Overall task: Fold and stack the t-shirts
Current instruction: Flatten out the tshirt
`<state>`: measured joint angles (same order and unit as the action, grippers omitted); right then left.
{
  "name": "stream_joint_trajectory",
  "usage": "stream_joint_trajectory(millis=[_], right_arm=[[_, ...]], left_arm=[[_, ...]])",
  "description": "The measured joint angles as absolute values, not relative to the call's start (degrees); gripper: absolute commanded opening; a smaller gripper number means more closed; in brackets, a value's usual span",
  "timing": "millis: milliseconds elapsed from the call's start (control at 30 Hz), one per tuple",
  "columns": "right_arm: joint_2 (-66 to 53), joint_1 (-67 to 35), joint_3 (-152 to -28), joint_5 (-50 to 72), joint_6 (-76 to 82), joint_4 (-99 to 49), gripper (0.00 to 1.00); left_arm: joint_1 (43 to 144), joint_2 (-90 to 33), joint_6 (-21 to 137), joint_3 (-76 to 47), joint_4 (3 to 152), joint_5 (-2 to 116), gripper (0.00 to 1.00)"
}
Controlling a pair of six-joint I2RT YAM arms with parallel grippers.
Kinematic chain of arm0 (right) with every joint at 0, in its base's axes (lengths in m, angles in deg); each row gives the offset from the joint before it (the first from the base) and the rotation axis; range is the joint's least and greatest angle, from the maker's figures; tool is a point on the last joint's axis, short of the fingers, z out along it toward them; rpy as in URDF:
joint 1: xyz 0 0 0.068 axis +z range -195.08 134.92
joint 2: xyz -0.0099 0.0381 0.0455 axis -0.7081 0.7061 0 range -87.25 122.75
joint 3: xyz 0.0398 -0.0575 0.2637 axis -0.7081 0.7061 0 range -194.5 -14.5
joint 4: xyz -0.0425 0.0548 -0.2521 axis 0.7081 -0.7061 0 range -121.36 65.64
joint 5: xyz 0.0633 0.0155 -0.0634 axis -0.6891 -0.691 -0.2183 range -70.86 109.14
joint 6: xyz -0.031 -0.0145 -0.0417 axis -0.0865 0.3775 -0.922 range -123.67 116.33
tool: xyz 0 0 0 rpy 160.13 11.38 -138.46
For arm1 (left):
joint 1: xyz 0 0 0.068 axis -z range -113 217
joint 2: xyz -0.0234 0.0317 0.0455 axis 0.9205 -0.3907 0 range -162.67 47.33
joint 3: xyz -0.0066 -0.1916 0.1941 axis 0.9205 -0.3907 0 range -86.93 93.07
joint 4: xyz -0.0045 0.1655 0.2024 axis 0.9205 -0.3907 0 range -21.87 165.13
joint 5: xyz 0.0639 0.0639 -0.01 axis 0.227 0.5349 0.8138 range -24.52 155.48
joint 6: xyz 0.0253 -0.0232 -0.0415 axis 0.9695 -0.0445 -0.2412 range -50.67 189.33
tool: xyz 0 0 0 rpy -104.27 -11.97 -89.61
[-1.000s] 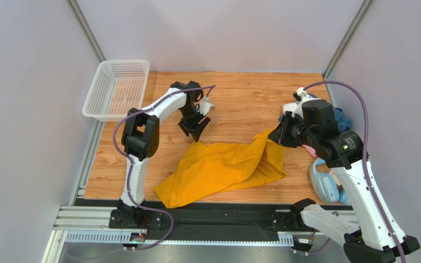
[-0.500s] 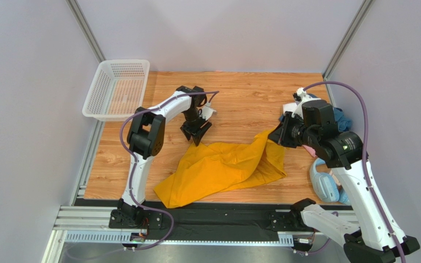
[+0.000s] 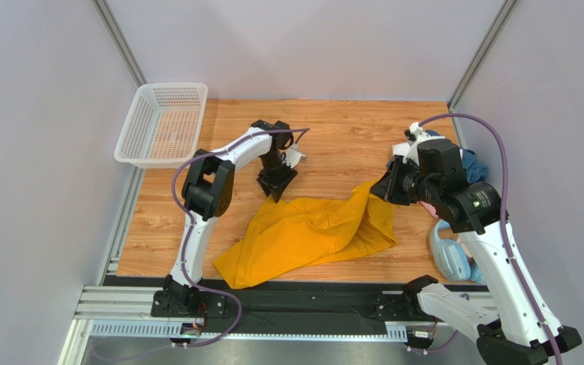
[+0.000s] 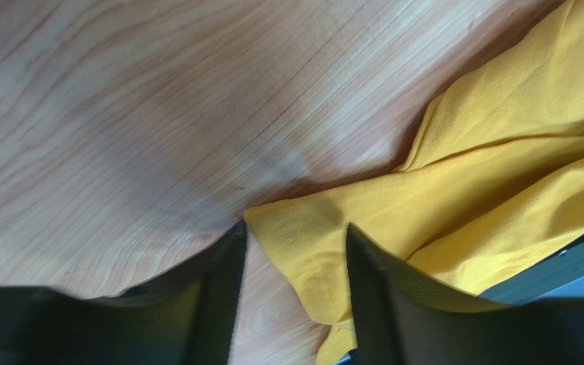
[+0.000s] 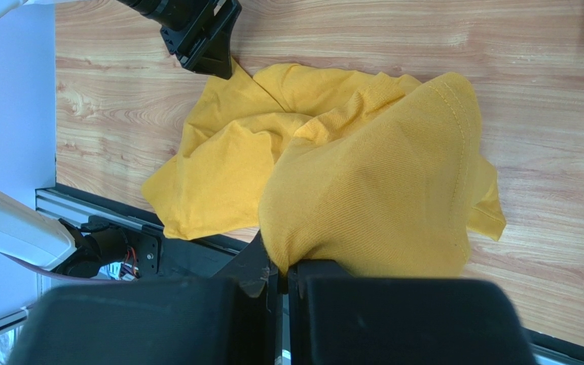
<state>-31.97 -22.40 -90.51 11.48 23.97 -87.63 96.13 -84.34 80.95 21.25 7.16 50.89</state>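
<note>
Crumpled mustard-yellow t-shirt (image 3: 310, 232) on the surface (image 3: 333, 144).
Right corner raised, the rest lying flat and creased; dark blue t-shirt (image 3: 476, 164) bunched at the right edge.

Overhead view: the left arm (image 3: 234, 150) stretches from 7 o'clock to centre, left gripper (image 3: 276, 186) aimed downward, jaws parted. The right arm (image 3: 497, 266) rises from 5 o'clock, right gripper (image 3: 383, 190) facing 9 o'clock, clamped on the mustard-yellow shirt (image 3: 303, 232)
</note>
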Motion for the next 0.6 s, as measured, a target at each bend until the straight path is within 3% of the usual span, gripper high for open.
stream_joint_trajectory(millis=[267,600], right_arm=[[-32.12,-22.40,-89.48,11.21,23.94,-87.17,0.00],[-31.18,-22.40,-90.05,11.76,22.76,-87.76,0.00]], left_arm=[[97.00,-85.22,80.05,21.71,7.25,50.63,0.00],[96.41,-85.19,80.38,26.28,3.16,52.77,0.00]])
